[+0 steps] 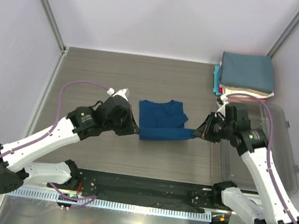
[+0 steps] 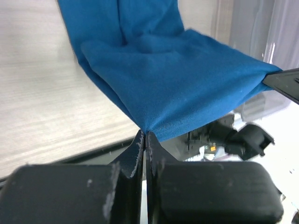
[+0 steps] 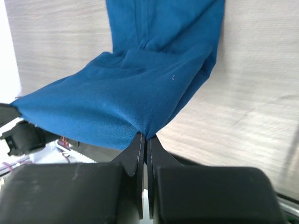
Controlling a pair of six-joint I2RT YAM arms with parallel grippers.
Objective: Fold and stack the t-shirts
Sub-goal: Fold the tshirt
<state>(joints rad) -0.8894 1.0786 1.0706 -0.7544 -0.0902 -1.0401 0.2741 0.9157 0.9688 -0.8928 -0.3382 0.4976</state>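
A royal-blue t-shirt (image 1: 162,119) lies partly folded in the middle of the table, its near edge lifted and stretched between both arms. My left gripper (image 1: 136,130) is shut on that edge's left corner; in the left wrist view the blue cloth (image 2: 173,79) runs away from the pinched tips (image 2: 145,135). My right gripper (image 1: 196,133) is shut on the right corner, with the blue cloth (image 3: 131,102) fanning out from its tips (image 3: 145,136). A stack of folded t-shirts (image 1: 246,75), slate-blue on top with teal, pink and cream edges below, sits at the far right corner.
A clear plastic bin (image 1: 277,152) stands along the table's right side, under my right arm. A black rail (image 1: 144,192) runs across the near edge between the arm bases. Walls close in the table at the back and both sides.
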